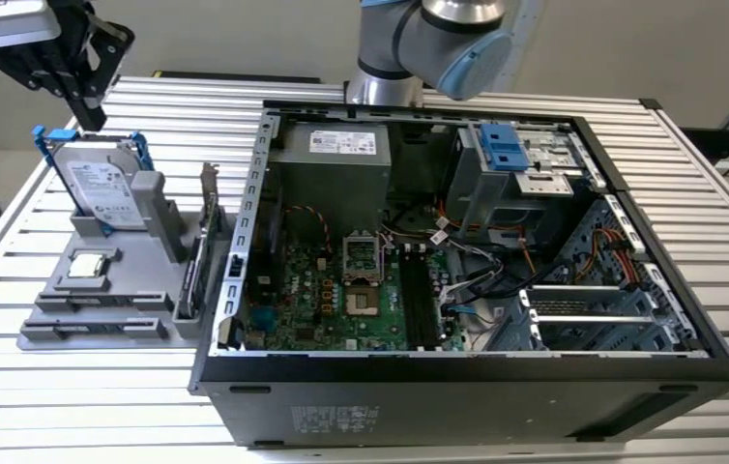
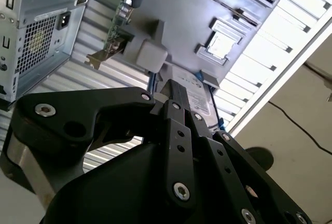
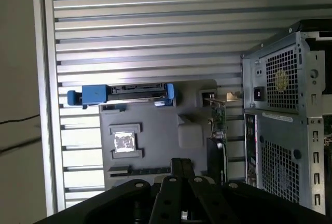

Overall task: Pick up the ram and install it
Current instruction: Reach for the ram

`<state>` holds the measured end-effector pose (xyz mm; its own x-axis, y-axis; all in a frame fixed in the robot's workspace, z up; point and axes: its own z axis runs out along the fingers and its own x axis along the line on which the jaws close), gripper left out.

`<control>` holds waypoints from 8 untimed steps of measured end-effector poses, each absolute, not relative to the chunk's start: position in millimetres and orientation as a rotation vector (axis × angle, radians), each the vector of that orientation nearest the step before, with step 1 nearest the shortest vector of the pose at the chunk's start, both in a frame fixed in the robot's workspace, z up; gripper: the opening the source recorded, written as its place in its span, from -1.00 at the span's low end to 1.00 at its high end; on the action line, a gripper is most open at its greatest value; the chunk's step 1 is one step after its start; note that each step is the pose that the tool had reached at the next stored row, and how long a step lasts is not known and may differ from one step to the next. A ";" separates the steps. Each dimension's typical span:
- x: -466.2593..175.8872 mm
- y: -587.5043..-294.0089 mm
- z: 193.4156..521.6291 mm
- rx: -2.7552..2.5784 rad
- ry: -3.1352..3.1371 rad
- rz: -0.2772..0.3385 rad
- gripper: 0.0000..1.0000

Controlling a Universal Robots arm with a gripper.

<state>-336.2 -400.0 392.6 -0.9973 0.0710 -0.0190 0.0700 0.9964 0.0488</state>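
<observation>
Claw [image 1: 85, 111] sits closed on nothing, fingertips pressed together, hanging over the hard drive [image 1: 101, 184] at the far end of the grey tray [image 1: 43, 336] on the counter [image 1: 81, 406]. I take the ram [image 3: 140, 170] to be the dark strip standing on edge in the tray's stick holder, beyond the processor [image 3: 124, 142] from the drive and well apart from the claw. I judge it light, stiff, thin and brittle. I'd pinch its flat faces near mid-length on the upper edge, clear of the contacts. The arm reaches out past the computer case [image 1: 468, 406] to the exterior view's left, with the wrist upright and the claw pointing down.
</observation>
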 end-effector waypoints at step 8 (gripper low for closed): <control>-350.5 -400.0 392.7 0.075 3.120 0.075 -1.00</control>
